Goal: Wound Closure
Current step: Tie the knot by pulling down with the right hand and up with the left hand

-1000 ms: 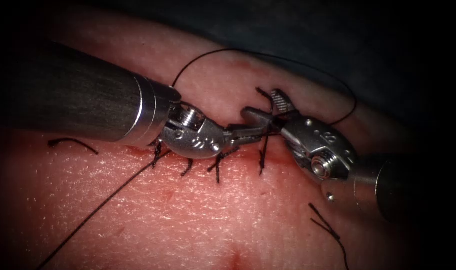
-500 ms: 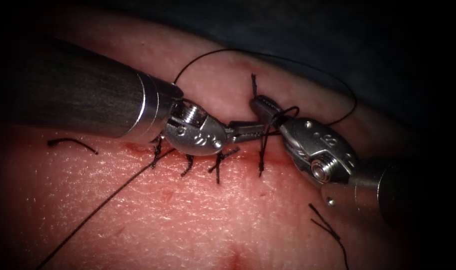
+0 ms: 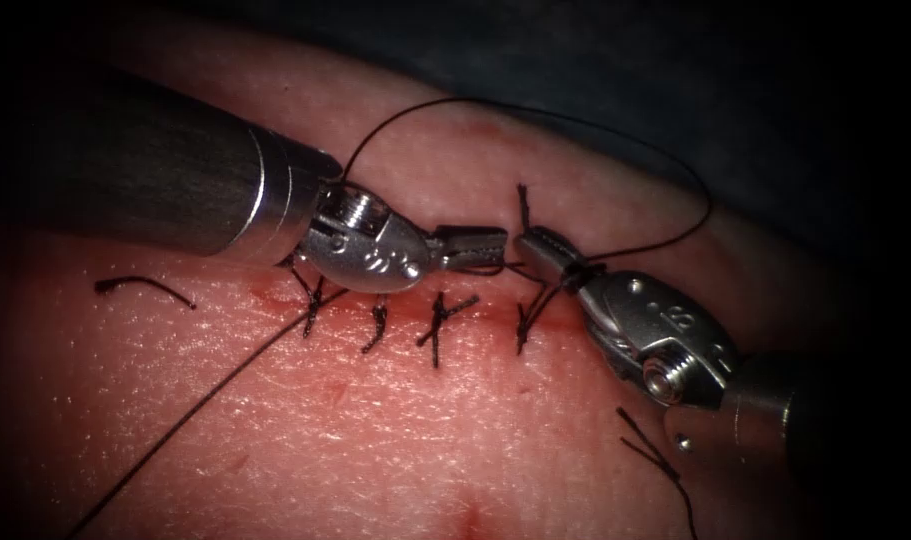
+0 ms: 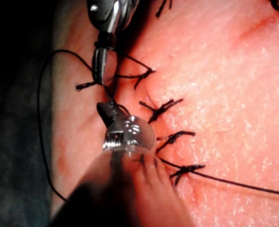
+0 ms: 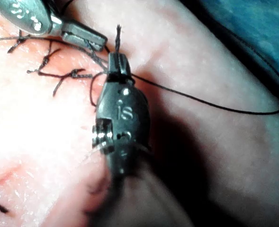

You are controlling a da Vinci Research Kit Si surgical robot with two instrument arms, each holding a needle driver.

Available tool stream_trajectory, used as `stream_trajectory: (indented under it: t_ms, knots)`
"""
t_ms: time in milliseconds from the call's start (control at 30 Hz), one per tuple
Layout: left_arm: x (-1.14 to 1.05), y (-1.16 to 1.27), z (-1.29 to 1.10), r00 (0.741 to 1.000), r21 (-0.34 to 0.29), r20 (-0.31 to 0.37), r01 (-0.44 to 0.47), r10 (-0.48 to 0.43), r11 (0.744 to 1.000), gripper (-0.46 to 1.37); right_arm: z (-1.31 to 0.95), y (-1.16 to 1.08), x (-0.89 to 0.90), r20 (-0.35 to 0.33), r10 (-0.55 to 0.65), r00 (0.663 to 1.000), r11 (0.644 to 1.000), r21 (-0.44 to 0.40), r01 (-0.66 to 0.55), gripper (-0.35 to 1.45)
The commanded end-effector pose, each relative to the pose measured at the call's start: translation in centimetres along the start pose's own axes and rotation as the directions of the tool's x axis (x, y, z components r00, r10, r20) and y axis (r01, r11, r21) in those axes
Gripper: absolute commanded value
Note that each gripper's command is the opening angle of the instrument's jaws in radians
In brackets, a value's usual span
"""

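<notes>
Right tool (image 3: 543, 243), open 1 s ago, now shut on thread (image 3: 615, 252); left tool (image 3: 472, 247) also holds thread, looped round right tool: knot seems not yet tightened.

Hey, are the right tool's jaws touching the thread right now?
Touching. In the right wrist view the right tool has its jaws shut on the thread, with a short frayed end sticking out past the tips.

A dark blue-grey cloth (image 3: 675, 60) lies as the backdrop along the far side in the endoscope view. It looks smooth and plain. The same cloth (image 5: 253, 28) shows in the right wrist view.
</notes>
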Motion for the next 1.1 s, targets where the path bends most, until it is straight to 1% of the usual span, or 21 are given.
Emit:
stream_trajectory:
  t_ms: [33,133,200,267,333,433,500,567,633,667,700,733,833,967,1000,1033,1067,1100]
  knots:
    - [-0.06,-0.01,0.04,1.0,-0.013,0.013,0.001,-0.001,1.0,-0.35,-0.03,-0.01,0.0,0.001,0.0,1.0,1.0,0.0,0.0,-0.35]
    - [-0.21,-0.06,0.11,0.999,-0.032,0.036,-0.001,0.002,1.0,-0.35,-0.1,-0.06,-0.01,0.003,0.0,1.0,1.0,0.004,0.0,-0.35]
    - [-0.37,-0.13,0.23,0.999,-0.043,0.049,-0.003,0.006,0.999,-0.35,-0.13,-0.1,-0.03,0.007,-0.002,1.0,1.0,0.03,0.002,-0.35]
    - [-0.45,-0.17,0.29,0.999,-0.042,0.05,-0.004,0.006,0.999,-0.35,-0.14,-0.12,-0.04,0.017,-0.005,1.0,0.999,0.048,0.004,-0.35]
    - [-0.53,-0.23,0.36,0.999,-0.044,0.053,-0.003,0.006,0.999,-0.35,-0.15,-0.13,-0.05,0.038,-0.011,0.999,0.996,0.086,0.007,-0.35]
    - [-0.65,-0.38,0.48,0.998,-0.043,0.06,0.002,0.001,0.999,-0.35,-0.17,-0.15,-0.1,0.098,-0.025,0.995,0.991,0.136,0.012,-0.35]
    - [-0.71,-0.49,0.55,0.998,-0.046,0.06,0.007,-0.004,0.999,-0.35,-0.19,-0.15,-0.13,0.114,-0.026,0.993,0.984,0.178,0.005,-0.35]
    - [-0.74,-0.6,0.62,0.998,-0.048,0.06,0.013,-0.01,0.999,-0.35,-0.24,-0.17,-0.16,0.156,-0.032,0.987,0.977,0.212,-0.002,-0.35]
    - [-0.76,-0.69,0.71,0.998,-0.049,0.061,0.018,-0.015,0.999,-0.35,-0.29,-0.19,-0.21,0.186,-0.058,0.981,0.959,0.282,0.003,-0.35]
    - [-0.77,-0.71,0.73,0.998,-0.049,0.062,0.013,-0.01,0.999,-0.35,-0.31,-0.2,-0.22,0.193,-0.066,0.979,0.953,0.302,0.005,-0.35]
    - [-0.78,-0.74,0.78,0.998,-0.05,0.062,0.014,-0.011,0.999,-0.35,-0.33,-0.2,-0.23,0.195,-0.08,0.978,0.945,0.328,0.012,-0.35]
    - [-0.79,-0.77,0.82,0.998,-0.051,0.061,0.009,-0.006,0.999,-0.35,-0.37,-0.21,-0.26,0.183,-0.135,0.974,0.921,0.385,0.056,-0.35]
    - [-0.83,-0.84,0.95,0.998,-0.054,0.057,0.012,-0.009,0.998,-0.35,-0.45,-0.24,-0.31,0.172,-0.179,0.969,0.884,0.461,0.082,-0.35]
    - [-0.87,-0.92,1.1,0.999,-0.058,0.053,0.009,-0.006,0.998,-0.35,-0.5,-0.25,-0.32,0.162,-0.21,0.964,0.864,0.492,0.106,-0.35]
    - [-0.88,-0.96,1.16,0.999,-0.059,0.052,0.01,-0.006,0.998,-0.35,-0.5,-0.25,-0.32,0.15,-0.222,0.963,0.852,0.51,0.117,-0.35]
    - [-0.88,-0.96,1.16,0.999,-0.059,0.052,0.01,-0.006,0.998,-0.35,-0.5,-0.25,-0.32,0.15,-0.222,0.963,0.852,0.51,0.117,-0.35]
    - [-0.9,-1.02,1.23,0.999,-0.059,0.054,0.006,-0.003,0.998,-0.35,-0.5,-0.26,-0.32,0.13,-0.231,0.964,0.836,0.533,0.129,-0.35]
    - [-0.9,-1.03,1.23,0.999,-0.059,0.054,0.007,-0.003,0.998,-0.35,-0.5,-0.26,-0.32,0.127,-0.231,0.965,0.834,0.536,0.13,-0.35]
